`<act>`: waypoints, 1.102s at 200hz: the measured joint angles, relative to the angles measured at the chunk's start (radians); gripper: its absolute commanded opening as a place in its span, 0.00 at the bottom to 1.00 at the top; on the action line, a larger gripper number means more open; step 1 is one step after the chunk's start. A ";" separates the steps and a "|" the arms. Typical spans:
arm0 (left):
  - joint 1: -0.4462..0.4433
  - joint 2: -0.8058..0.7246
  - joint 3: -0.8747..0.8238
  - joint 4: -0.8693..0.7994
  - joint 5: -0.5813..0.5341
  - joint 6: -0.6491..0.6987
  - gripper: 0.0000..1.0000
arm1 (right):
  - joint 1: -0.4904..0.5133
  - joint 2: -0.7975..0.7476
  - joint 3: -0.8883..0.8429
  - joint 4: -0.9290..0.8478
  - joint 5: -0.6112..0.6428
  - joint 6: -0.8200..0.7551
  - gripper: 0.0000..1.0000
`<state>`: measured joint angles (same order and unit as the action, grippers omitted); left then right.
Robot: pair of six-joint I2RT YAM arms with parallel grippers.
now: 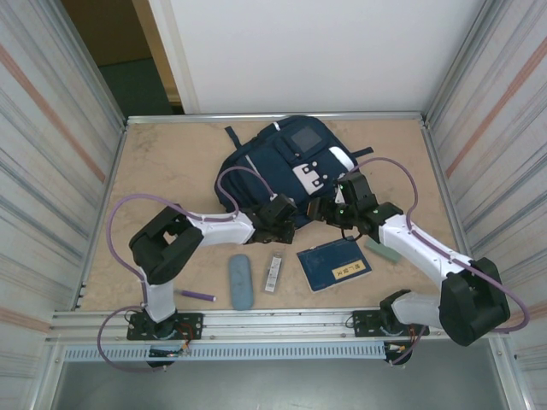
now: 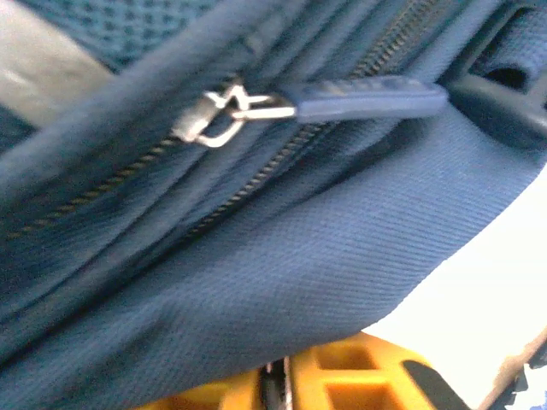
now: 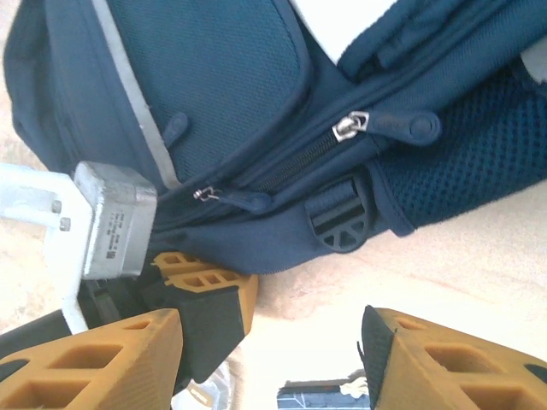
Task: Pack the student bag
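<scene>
- fingers (image 3: 102, 359) of the right gripper (image 3: 272, 329) stand wide apart with nothing between them, hovering above bare table (image 1: 171, 171) just short of the student bag (image 1: 282, 162).
- the left gripper (image 2: 275, 386) sits tight against the bag's near edge, navy fabric draped over its orange fingers (image 2: 350, 384); they are nearly closed, but whether they pinch the cloth cannot be told.
- the navy bag lies flat at the middle of the table's far half, front pockets up, both grippers meeting at its near edge.
- a metal zip slider (image 2: 218, 120) with a blue pull tab (image 2: 367, 96) lies on the fabric close above the left fingers.
- spread along the near side of the table, apart from the bag: a purple pen (image 1: 197, 295), a blue-grey glasses case (image 1: 241, 280), a small silver packet (image 1: 273, 273), a navy booklet (image 1: 333, 265) and a green block (image 1: 382, 249).
</scene>
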<state>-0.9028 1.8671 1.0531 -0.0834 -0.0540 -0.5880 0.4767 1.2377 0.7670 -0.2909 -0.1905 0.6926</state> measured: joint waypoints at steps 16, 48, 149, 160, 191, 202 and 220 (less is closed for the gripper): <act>0.000 -0.001 -0.009 0.029 0.008 0.012 0.00 | 0.002 0.000 -0.005 -0.017 0.020 0.040 0.61; 0.000 -0.024 -0.022 0.041 0.035 0.038 0.00 | 0.019 0.024 -0.005 -0.043 0.035 0.237 0.63; 0.000 -0.132 -0.029 0.040 0.081 0.133 0.00 | 0.051 0.291 0.139 -0.019 0.034 0.687 0.51; 0.000 -0.134 -0.030 0.040 0.080 0.140 0.00 | 0.053 0.309 0.141 0.000 0.033 0.700 0.38; 0.013 -0.159 -0.049 0.027 0.079 0.163 0.00 | 0.050 0.329 0.138 0.050 0.019 0.722 0.09; 0.027 -0.187 -0.065 0.022 0.079 0.174 0.00 | 0.042 0.329 0.138 0.057 0.004 0.710 0.07; 0.056 -0.252 -0.106 0.014 0.076 0.200 0.00 | 0.015 0.328 0.139 0.060 -0.040 0.674 0.07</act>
<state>-0.8463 1.6154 0.9474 -0.0696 0.0223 -0.3885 0.4919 1.5661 0.9058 -0.2314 -0.2302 1.3666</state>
